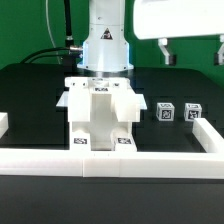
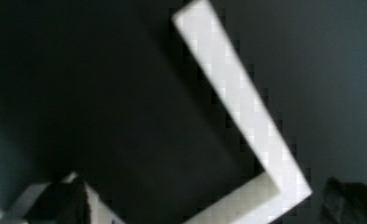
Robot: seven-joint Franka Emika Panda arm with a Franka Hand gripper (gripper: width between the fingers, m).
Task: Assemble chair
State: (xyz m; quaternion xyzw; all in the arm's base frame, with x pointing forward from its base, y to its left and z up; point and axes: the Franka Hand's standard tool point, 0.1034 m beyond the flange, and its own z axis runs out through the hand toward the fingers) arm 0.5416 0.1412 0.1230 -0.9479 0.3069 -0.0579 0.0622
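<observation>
White chair parts (image 1: 100, 118) (tagged) on table (image 1: 30, 100).

Black tabletop (image 1: 30, 100), low white border wall (image 1: 170, 157) along its near edge, green backdrop (image 1: 166, 50) behind

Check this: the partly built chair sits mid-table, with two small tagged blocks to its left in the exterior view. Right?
One slip: the side. The two tagged blocks stand to the exterior view's right of the chair, not to its left. The exterior view shows this. The rest holds: the partly built chair sits mid-table.
</observation>
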